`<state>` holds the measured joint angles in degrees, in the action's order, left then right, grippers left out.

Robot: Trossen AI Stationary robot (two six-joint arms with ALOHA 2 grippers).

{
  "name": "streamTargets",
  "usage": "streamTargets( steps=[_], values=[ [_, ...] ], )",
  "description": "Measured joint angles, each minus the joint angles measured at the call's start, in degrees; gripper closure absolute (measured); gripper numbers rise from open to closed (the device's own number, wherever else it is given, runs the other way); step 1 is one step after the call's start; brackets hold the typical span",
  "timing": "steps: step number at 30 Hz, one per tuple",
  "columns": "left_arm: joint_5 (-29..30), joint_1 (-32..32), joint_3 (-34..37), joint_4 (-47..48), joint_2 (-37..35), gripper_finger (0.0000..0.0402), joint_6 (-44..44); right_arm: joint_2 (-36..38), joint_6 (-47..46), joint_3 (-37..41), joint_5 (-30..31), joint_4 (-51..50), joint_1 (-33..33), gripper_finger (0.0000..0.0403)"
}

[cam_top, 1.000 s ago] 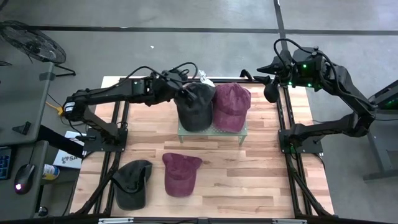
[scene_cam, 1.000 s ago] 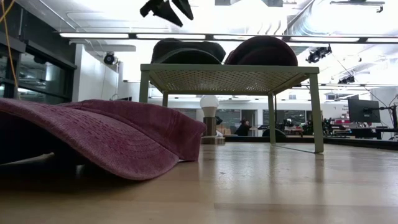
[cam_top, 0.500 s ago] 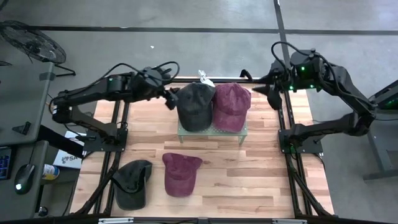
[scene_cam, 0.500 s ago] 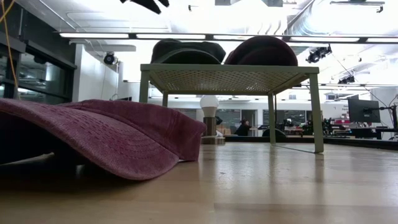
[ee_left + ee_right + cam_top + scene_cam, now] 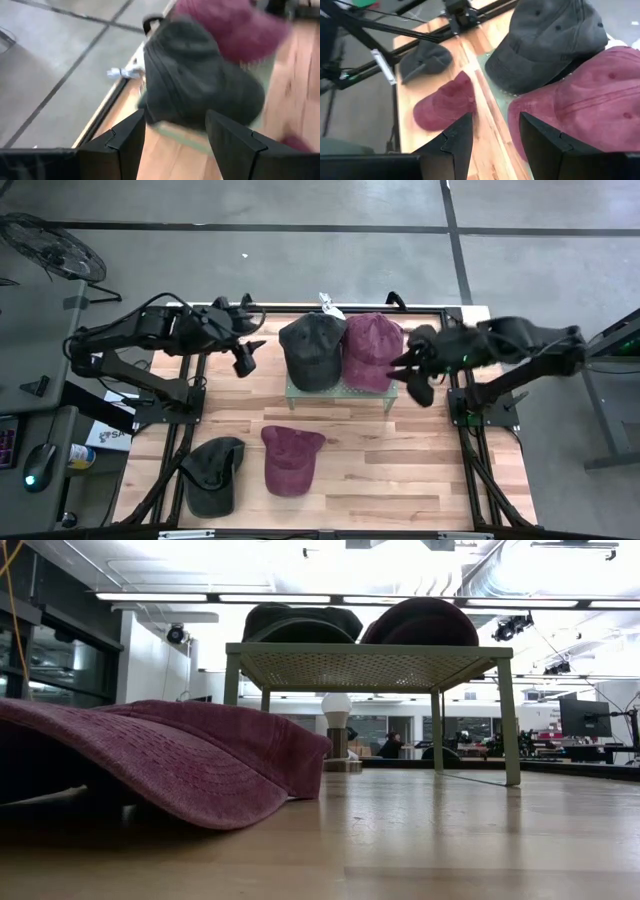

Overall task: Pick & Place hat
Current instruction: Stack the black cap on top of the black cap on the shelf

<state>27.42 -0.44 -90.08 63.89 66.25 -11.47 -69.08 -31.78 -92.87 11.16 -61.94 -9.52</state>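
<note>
Almost no readable text, label, brand, number or sign shows in any view. A white box (image 5: 104, 434) on the floor left of the desk (image 5: 400, 470) carries dark print, which seems to begin "SA", but the rest is too small and cut off to make out. The small white tag (image 5: 327, 305) behind the hats shows no legible marks, and the screens in the room beyond are blank to the eye.

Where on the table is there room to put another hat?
Bare wood lies right of the maroon cap on the table, below the pale green mesh rack. The rack is crowded: the dark grey cap and a maroon cap fill it.
</note>
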Motion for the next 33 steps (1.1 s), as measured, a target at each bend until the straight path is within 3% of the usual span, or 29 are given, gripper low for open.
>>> streamTargets(
  steps=[3,7,15,23,33],
  values=[
    [-2.4,-0.6,0.9,3.1,-0.6,0.0200,-0.5,-1.4,-4.9,0.0,7.2,-0.1,-4.4,0.0253],
    [-8.4,-0.9,7.9,3.4,-4.0,0.0200,-7.0,-2.5,-11.6,0.0,14.5,-1.4,-7.7,0.0252],
    [-22.8,-3.2,28.1,4.2,-14.0,0.0200,-35.3,-2.7,-18.5,0.0,15.7,-6.7,-8.5,0.0253],
    [-41.0,-9.2,41.4,0.8,-13.2,0.0200,-56.4,-2.7,-10.5,0.0,15.3,-10.3,-7.2,0.0253],
    [-46.2,-14.9,44.0,-14.3,-6.2,0.0200,-68.5,-2.7,1.0,0.0,12.5,-11.8,-7.2,0.0253]
  ],
)
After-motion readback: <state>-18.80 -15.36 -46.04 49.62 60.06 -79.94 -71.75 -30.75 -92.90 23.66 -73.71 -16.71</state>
